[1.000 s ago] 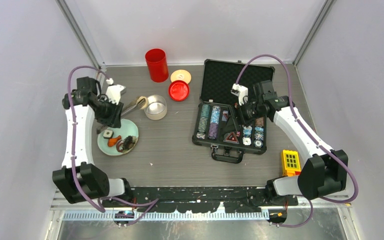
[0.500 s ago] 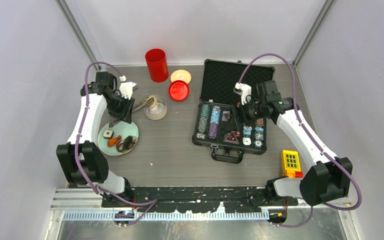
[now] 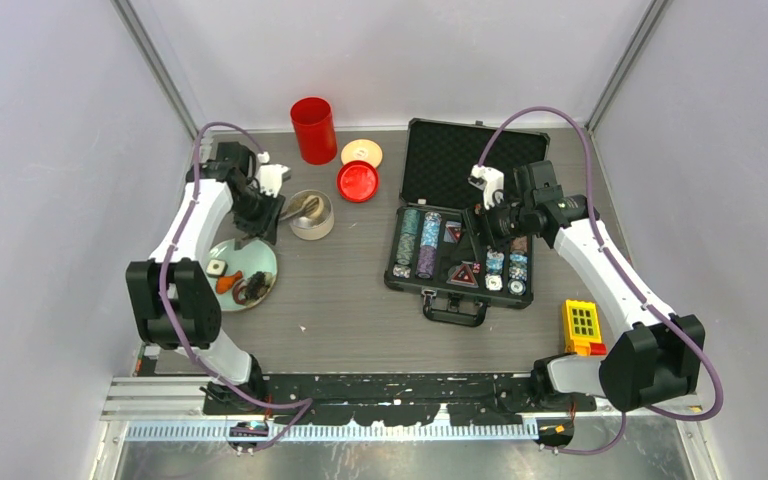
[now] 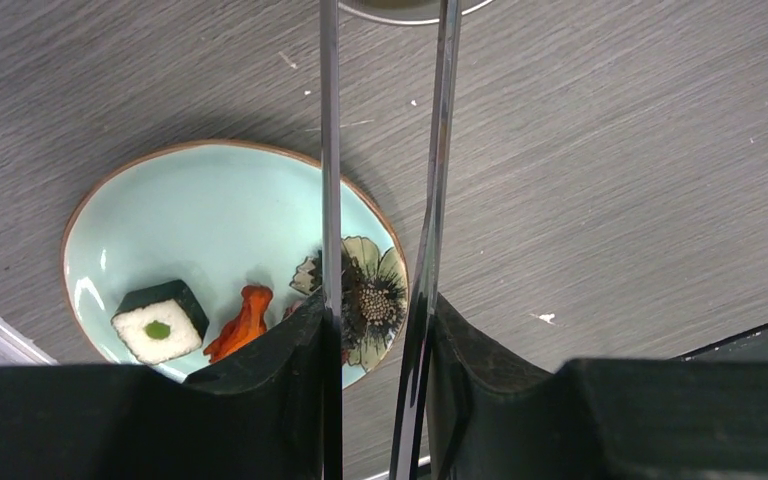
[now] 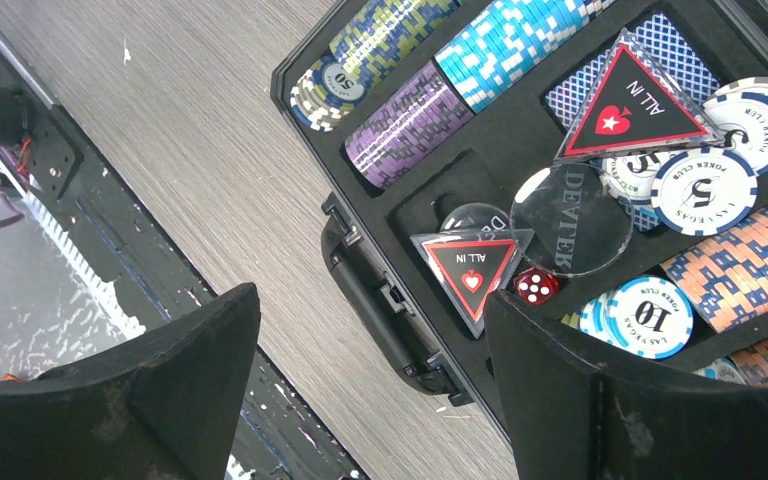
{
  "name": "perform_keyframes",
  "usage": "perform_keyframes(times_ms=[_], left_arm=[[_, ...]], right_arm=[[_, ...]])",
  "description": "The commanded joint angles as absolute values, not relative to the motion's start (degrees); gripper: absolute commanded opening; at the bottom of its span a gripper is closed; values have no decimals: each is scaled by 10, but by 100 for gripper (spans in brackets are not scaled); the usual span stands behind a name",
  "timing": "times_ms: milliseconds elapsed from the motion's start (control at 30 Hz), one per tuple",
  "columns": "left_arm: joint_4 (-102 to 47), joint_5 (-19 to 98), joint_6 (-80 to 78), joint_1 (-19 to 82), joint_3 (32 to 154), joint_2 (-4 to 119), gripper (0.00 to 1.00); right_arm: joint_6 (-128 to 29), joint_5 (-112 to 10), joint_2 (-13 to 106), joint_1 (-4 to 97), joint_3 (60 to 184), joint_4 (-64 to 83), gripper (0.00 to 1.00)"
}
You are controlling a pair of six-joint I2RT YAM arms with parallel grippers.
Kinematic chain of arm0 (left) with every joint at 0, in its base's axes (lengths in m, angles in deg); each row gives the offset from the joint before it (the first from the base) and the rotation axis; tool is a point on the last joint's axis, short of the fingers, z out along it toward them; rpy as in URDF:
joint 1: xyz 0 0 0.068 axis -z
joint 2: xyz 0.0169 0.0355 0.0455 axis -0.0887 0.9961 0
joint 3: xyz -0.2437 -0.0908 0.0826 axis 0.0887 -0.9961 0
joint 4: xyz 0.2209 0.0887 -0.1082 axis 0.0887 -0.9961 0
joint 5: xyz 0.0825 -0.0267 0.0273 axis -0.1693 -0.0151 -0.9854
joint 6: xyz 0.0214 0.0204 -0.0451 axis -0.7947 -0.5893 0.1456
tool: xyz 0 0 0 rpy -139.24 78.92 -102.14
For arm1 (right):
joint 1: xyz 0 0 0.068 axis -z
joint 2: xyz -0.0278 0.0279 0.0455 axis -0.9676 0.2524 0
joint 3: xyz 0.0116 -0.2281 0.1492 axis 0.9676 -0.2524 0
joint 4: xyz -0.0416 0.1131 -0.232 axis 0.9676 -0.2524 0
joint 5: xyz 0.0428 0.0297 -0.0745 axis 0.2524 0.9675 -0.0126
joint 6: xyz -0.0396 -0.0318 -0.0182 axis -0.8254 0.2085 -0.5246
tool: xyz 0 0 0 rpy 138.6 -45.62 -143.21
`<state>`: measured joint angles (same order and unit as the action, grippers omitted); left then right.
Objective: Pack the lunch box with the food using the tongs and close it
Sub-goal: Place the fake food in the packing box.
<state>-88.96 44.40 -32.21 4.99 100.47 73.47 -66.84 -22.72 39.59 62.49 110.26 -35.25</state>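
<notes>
The left hand is closed narrowly on the slim silver metal tongs. Their two arms reach out over the small round shiny steel lunch box, which stands toward the far left corner of the desk, just beyond the pale blue-green ceramic plate. A beige rounded lump sits at the tong tips inside the tin; whether it is pinched or lying loose cannot be told. To do this step well, I judge the tips should be low inside the wall before the squeeze eases, so the lump cannot bounce out, and should then lift straight up clear of the rim. The white-and-green roll slice, orange piece and dark brown flower-like bit lie on the plate. The flat round cream-tan lid lies by the far edge. The right hand hangs wide open over the black poker-chip case.
</notes>
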Motion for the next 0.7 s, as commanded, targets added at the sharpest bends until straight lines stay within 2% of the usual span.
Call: perform_keyframes(times_ms=[0, 200, 433, 667], left_arm=[[-861, 440, -311, 67, 1015, 745, 35], [-855, 439, -309, 80, 1006, 756, 36], [-860, 442, -308, 84, 1011, 768, 48], [-867, 431, -312, 84, 1015, 758, 50]], right_arm=[[-675, -230, 390, 628, 1104, -341, 87], [-677, -234, 393, 630, 1104, -341, 87], [-677, -234, 394, 632, 1105, -341, 87], [-676, -236, 391, 633, 1102, -341, 87]])
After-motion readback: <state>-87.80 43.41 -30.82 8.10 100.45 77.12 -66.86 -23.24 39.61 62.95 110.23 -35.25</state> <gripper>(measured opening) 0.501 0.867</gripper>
